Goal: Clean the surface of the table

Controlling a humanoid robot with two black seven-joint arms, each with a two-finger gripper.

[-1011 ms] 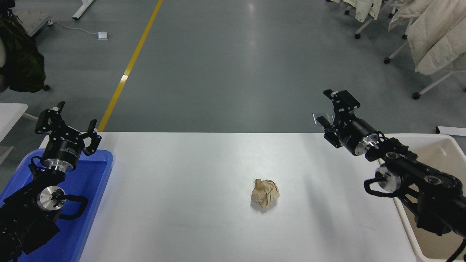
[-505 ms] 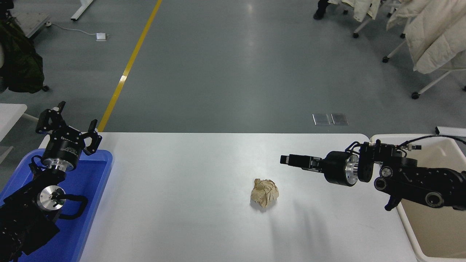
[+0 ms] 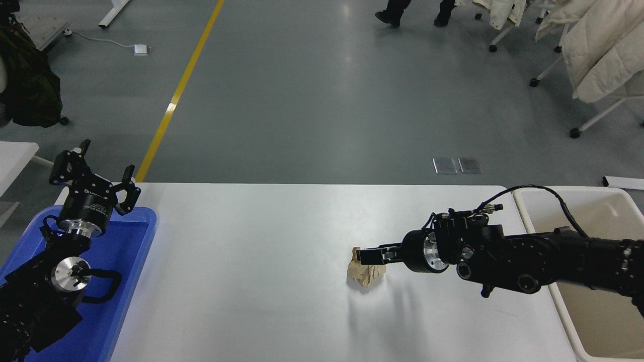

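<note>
The white table surface holds one crumpled tan paper ball right of its middle. My right gripper reaches in from the right, low over the table, and its tip overlaps the ball's upper edge. It is seen side-on, so I cannot tell whether it touches or holds the ball. My left gripper is parked open and empty at the far left, above the back end of the blue tray.
A blue plastic tray lies at the table's left end under my left arm. A cream-white bin stands at the right end behind my right arm. A person's feet and chairs draped with coats are far behind the table.
My right arm swung down from the back right corner and stretched left, low over the table, until its gripper reached the paper ball. The ball and the left arm have not moved.
</note>
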